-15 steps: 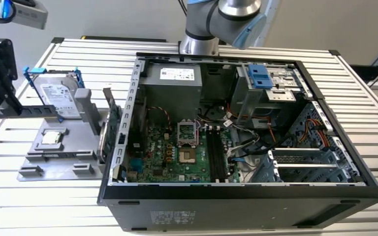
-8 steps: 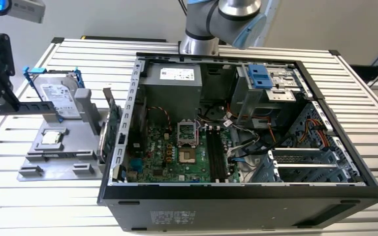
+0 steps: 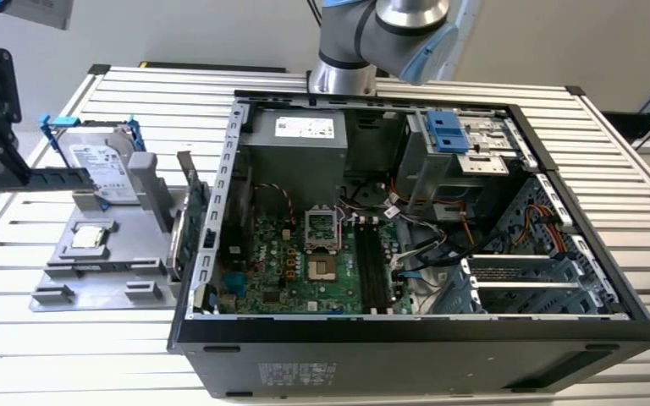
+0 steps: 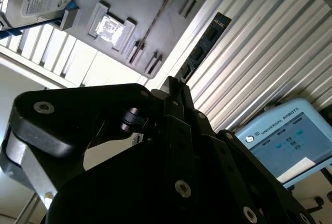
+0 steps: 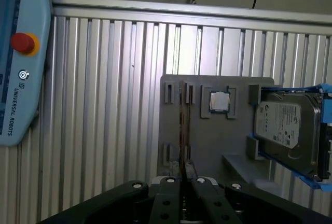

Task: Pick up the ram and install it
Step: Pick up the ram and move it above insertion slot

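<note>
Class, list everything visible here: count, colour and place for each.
table: one, silver slats, under the case and tray.
computer case: one, black, on the table.
motherboard: one, green, inside the case.
holder tray: one, grey, exterior view's left of the case.
hard drive: one, silver, blue frame, on the tray.
processor chip: one, silver, in a tray pocket.
expansion card: one, green, upright, close beside the case.
teach pendant: one, pale blue, red button, by the table slats.
ram: one, dark, held above the tray.
arm: one, grey and pale blue, beyond the case.
claw: one, black, shut on the ram.

Robot lab: slatted metal bench [image 3: 77, 355], opened computer case [image 3: 415, 359].
</note>
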